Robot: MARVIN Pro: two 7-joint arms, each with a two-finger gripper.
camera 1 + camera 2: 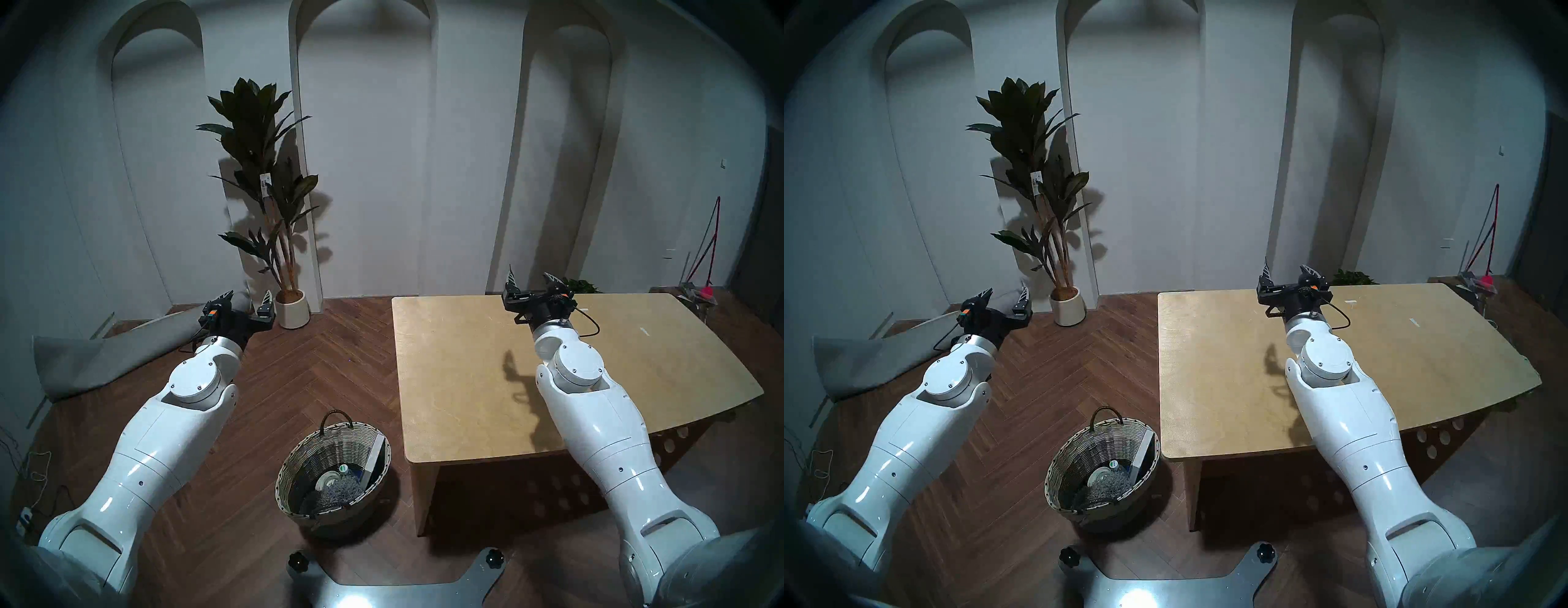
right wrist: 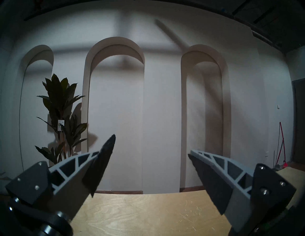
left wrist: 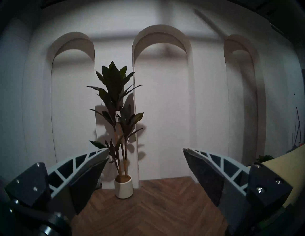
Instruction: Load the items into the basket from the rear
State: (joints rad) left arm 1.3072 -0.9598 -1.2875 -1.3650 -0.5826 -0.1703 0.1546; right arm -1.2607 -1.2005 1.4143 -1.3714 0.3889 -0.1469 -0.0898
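Note:
The round wicker basket (image 1: 297,456) (image 1: 1067,456) stands on the floor between my arms, beside the table's near left corner. Inside it lie a shaggy grey duster head (image 1: 339,494) (image 1: 1108,484), a bottle of which the white-green cap (image 1: 343,468) shows, and a thin book (image 1: 375,460) (image 1: 1143,452) leaning against the right wall. My left gripper (image 1: 249,297) (image 1: 1006,293) (image 3: 145,150) hangs open and empty over the floor, far beyond the basket. My right gripper (image 1: 529,274) (image 1: 1284,265) (image 2: 151,143) is open and empty above the table's far edge.
A pale wooden table (image 1: 466,382) (image 2: 148,214) fills the right side. A potted plant in a white pot (image 1: 292,308) (image 3: 124,187) stands at the back wall. A grey roll of matting lies on the floor at left. My base plate (image 1: 394,588) sits just in front of the basket.

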